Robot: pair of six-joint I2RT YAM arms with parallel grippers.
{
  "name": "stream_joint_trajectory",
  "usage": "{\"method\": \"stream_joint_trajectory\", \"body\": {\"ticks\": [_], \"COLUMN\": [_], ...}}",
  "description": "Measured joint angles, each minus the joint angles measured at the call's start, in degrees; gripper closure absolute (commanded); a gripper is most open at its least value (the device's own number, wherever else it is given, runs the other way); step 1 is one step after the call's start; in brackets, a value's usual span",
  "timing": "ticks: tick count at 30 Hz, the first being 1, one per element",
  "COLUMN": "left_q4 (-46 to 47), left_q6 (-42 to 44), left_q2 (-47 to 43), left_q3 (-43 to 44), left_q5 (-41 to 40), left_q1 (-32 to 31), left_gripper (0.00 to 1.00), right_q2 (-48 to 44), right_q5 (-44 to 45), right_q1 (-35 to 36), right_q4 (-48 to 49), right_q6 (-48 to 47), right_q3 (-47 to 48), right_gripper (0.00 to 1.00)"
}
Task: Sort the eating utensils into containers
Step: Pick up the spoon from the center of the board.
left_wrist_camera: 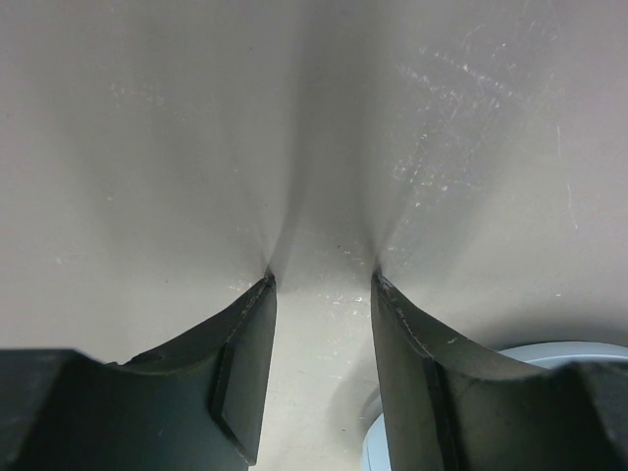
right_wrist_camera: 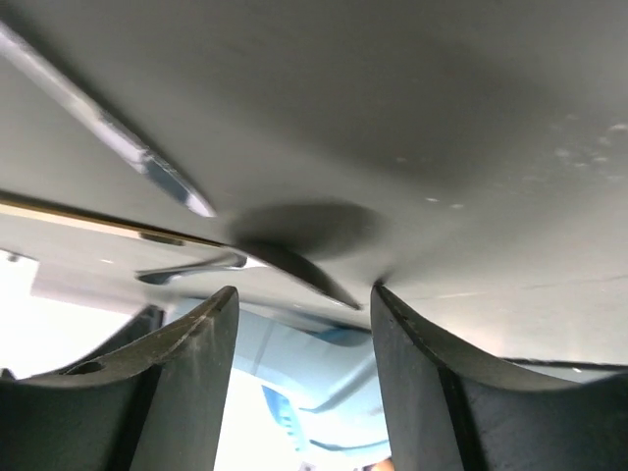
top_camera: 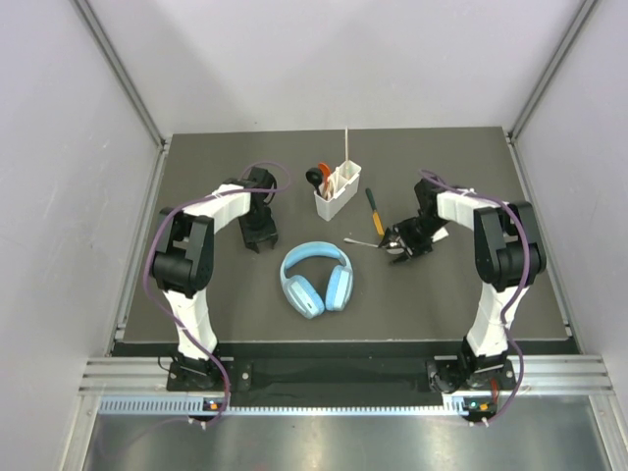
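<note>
The white caddy (top_camera: 337, 191) stands at the back centre of the mat, holding an orange-red spoon (top_camera: 323, 170), a black scoop and a tall thin stick (top_camera: 345, 147). To its right a wooden-handled knife (top_camera: 374, 211) lies on the mat, its blade (right_wrist_camera: 147, 162) showing in the right wrist view. A white spoon (top_camera: 361, 241) lies just left of my right gripper (top_camera: 395, 245) (right_wrist_camera: 299, 292), which is open and low over the mat, a dark tapered shape between its fingers. My left gripper (top_camera: 257, 238) (left_wrist_camera: 324, 280) points down at the mat, open and empty.
Light-blue headphones (top_camera: 316, 278) lie at the centre front between the arms, also close behind both grippers in the wrist views (left_wrist_camera: 559, 351) (right_wrist_camera: 294, 383). Grey walls enclose the mat at left, back and right.
</note>
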Motion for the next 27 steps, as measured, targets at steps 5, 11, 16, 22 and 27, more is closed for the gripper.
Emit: {"method": "stream_joint_trajectory", "body": {"ticks": [5, 11, 16, 22, 27], "left_q4": [0.0, 0.1, 0.8, 3.6, 4.9], "left_q6": [0.0, 0.0, -0.1, -0.2, -0.2], "left_q2": [0.0, 0.0, -0.3, -2.3, -3.1], "left_q3": [0.0, 0.0, -0.7, -3.5, -4.7], "left_q5": [0.0, 0.0, 0.0, -0.2, -0.2], "left_q1": [0.0, 0.0, 0.0, 0.0, 0.0], "left_gripper": [0.51, 0.51, 0.51, 0.51, 0.51], "right_q2": [0.0, 1.6, 5.1, 5.5, 4.0], "right_q5": [1.7, 4.6, 7.1, 7.9, 6.6], "right_q1": [0.3, 1.1, 2.0, 3.1, 3.4], "right_q4": [0.4, -3.0, -6.4, -8.4, -8.2], "right_q6": [2.3, 3.4, 3.1, 3.1, 3.9], "right_q3": [1.7, 7.8, 14.1, 12.8, 7.7], "right_gripper": [0.44, 0.48, 0.48, 0.49, 0.5]}}
